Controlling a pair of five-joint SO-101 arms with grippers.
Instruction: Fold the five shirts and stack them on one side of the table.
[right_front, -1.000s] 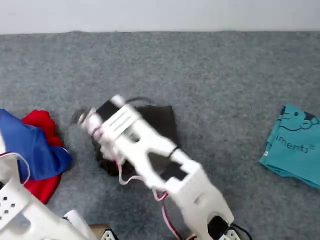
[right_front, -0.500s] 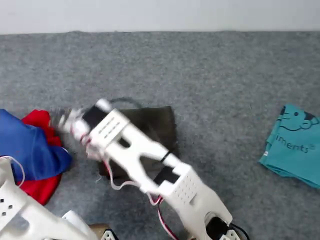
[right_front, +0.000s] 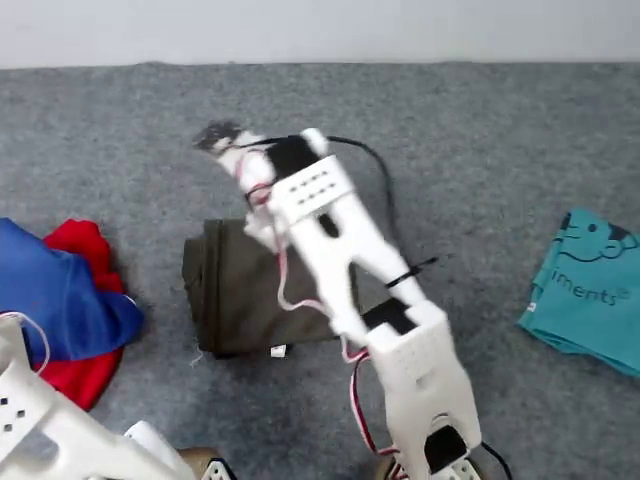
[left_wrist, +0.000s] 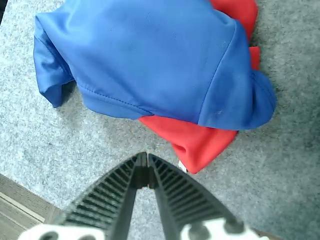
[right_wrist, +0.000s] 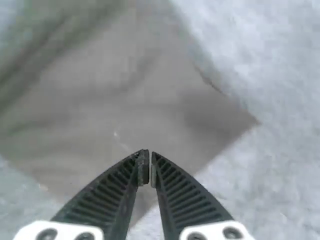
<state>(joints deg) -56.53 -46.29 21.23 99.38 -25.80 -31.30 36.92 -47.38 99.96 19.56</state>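
while the grey table (right_front: 450, 130) carries shirts in three separate spots, only two are stacked: the blue shirt (left_wrist: 150, 60) lies crumpled over the red shirt (left_wrist: 195, 142) at the left, the dark shirt (right_front: 235, 290) folded mid-table, the teal shirt (right_front: 590, 290) far right. the right claw (right_wrist: 146, 167) near the dark shirt and the left claw (left_wrist: 146, 170) above the red edge are pressed together, empty; a one-layer pinch could drag folds open.

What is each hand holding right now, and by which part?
Nothing. The left hand is shut and empty near the blue shirt. The right hand is shut and empty too, and the folded dark shirt lies free on the table.
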